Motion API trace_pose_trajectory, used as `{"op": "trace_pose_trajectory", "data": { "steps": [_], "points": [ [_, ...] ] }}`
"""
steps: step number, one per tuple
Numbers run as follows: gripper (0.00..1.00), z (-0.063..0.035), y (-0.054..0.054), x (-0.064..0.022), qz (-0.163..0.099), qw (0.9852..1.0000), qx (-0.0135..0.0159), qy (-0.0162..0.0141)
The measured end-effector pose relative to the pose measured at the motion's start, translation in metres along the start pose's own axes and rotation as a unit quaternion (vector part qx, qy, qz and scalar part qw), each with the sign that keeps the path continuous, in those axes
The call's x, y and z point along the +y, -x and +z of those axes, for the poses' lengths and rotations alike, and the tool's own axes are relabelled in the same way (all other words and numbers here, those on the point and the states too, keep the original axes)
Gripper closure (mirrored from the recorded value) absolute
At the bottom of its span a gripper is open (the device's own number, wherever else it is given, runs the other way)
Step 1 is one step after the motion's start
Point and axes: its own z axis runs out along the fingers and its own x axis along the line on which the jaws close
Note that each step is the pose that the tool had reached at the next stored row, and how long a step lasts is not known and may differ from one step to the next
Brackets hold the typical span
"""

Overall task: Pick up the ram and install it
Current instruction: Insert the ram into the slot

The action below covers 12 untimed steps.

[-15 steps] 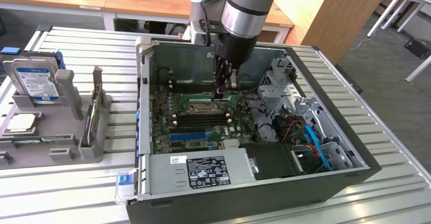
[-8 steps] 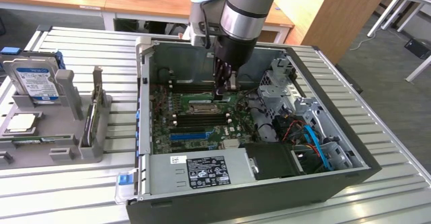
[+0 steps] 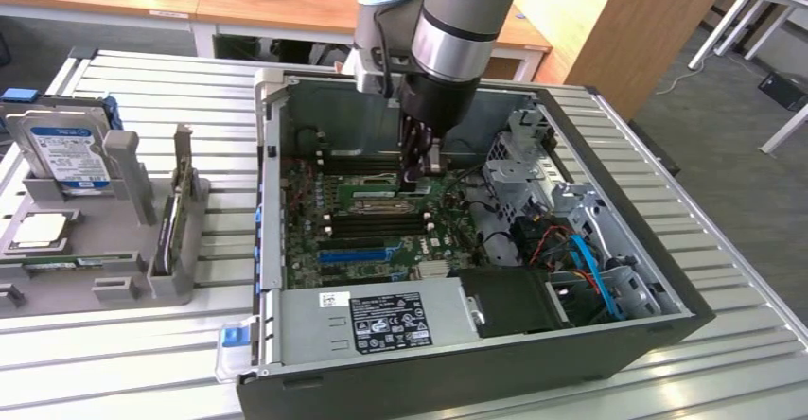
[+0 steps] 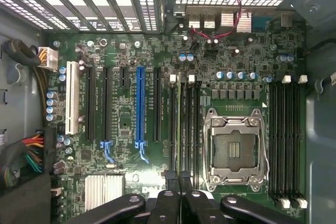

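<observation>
My gripper (image 3: 423, 176) reaches down into the open computer case (image 3: 657, 330), just above the motherboard (image 3: 366, 240). It is shut on the ram (image 3: 377, 191), a thin green stick that lies level right over the memory slots beside the CPU socket. In the wrist view I see the ram (image 4: 179, 124) edge-on as a thin line running away from the gripper (image 4: 178, 182), in line with the black memory slots (image 4: 185, 129). Whether it sits in a slot or hovers just above I cannot tell.
The CPU socket (image 4: 233, 150) lies beside the slots, and a blue slot strip (image 4: 139, 106) on the other side. The power supply (image 3: 378, 321) and drive cage (image 3: 543, 174) crowd the case. A hard drive (image 3: 63, 155) stands in a grey holder (image 3: 101, 278) at the exterior view's left.
</observation>
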Motion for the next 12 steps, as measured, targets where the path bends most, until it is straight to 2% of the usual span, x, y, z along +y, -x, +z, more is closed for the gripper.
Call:
{"op": "trace_pose_trajectory", "data": {
  "steps": [12],
  "points": [
    [0.88, 0.0055, -0.0001, -0.0002, 0.000, 1.0000, 0.0004, 0.0000]
  ]
}}
